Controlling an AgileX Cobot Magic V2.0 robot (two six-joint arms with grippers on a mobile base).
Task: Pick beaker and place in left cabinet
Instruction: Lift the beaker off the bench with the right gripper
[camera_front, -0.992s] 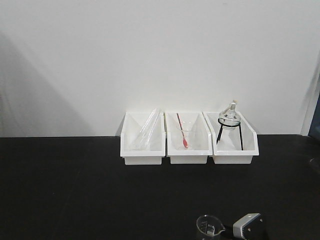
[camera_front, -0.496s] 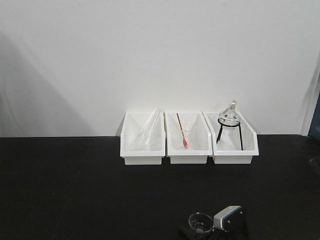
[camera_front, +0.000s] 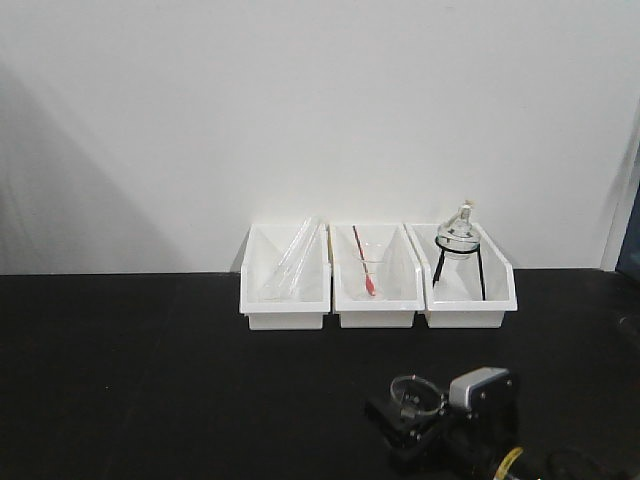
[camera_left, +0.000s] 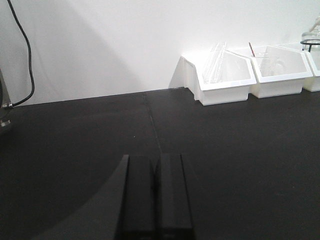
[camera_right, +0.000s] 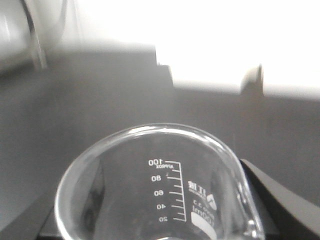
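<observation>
Beaker (camera_front: 414, 392) comes up off the black bench (camera_front: 150, 380).
We note the right gripper (camera_front: 415, 425) clamped on it at 5 o'clock, higher than a second ago; left gripper (camera_left: 155, 200) closed, empty. Cabinet unseen; carry comes next.

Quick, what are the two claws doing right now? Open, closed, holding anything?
Left gripper: closed, with nothing between its fingers.
Right gripper: closed on the beaker, holding it above the black bench.
</observation>
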